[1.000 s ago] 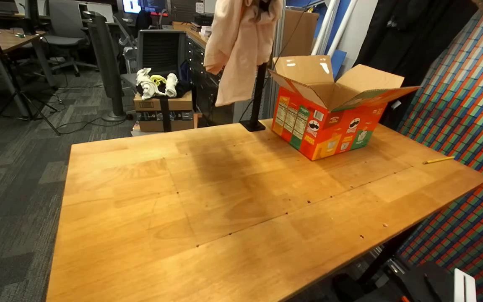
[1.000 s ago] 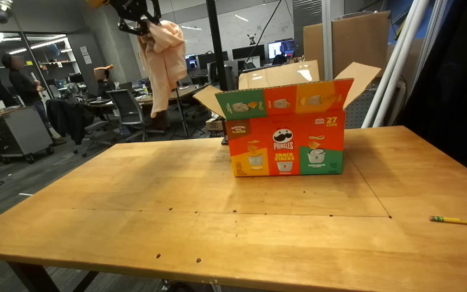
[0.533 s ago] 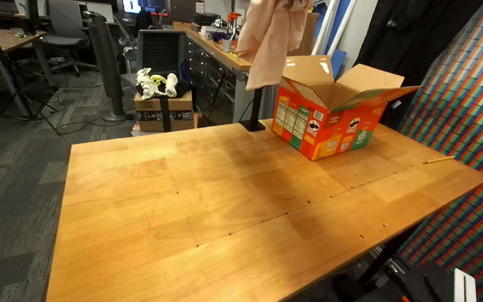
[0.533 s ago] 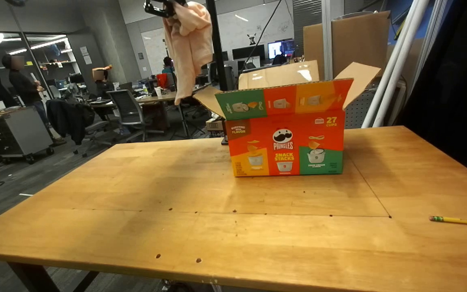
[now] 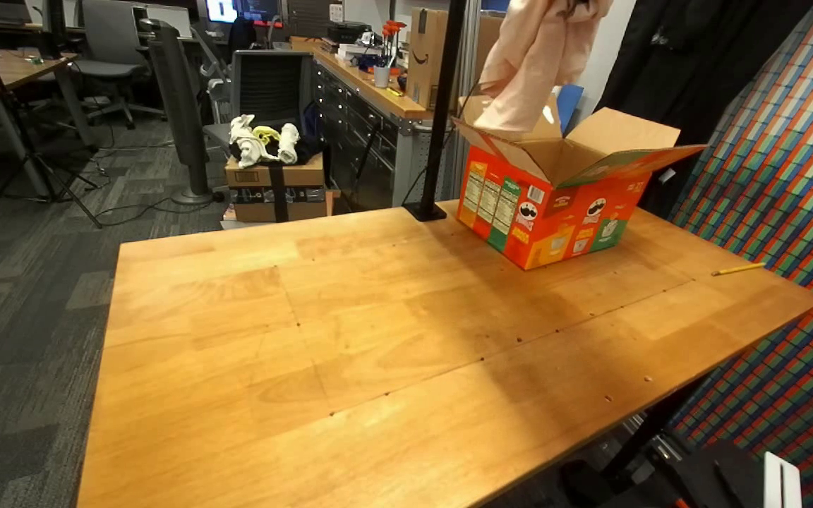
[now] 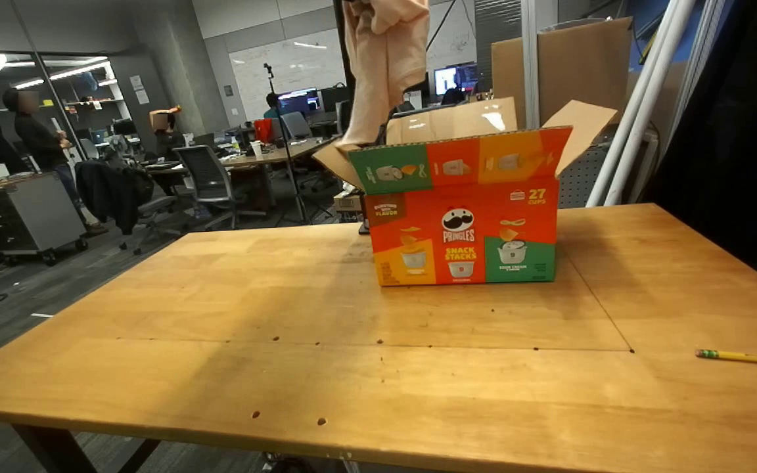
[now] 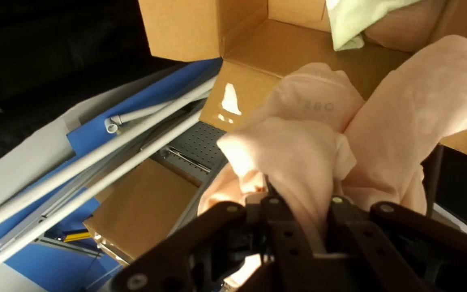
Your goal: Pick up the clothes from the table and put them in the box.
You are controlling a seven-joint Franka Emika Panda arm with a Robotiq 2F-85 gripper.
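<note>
"Which way does the pale pink soft cloth garment [image 6: 384,62] point?"
"Down. It hangs with its long axis steep, the lower end slanting left in both exterior views, at the open flaps of the orange-red cardboard box [image 6: 464,230]. Whether it touches one, I can't tell."
"And what holds it?"
"The black two-fingered gripper [image 7: 304,200], its jaws almost together on a pinched fold."
"How many pieces?"
"Two: that one in the air, and a light green soft cloth [image 7: 353,18] inside the box. One box, with four flaps, and one slim yellow pencil [image 5: 738,269]."
"Where?"
"On the light brown wooden plank table [image 5: 237,353]: the box near the edge carrying the black upright post [image 5: 442,106], the pencil near the surface's right edge."
"Hard to make out?"
"The garment's top is cut off in both exterior views. The top of the wrist view crops the green piece, so its long axis is unclear."
</note>
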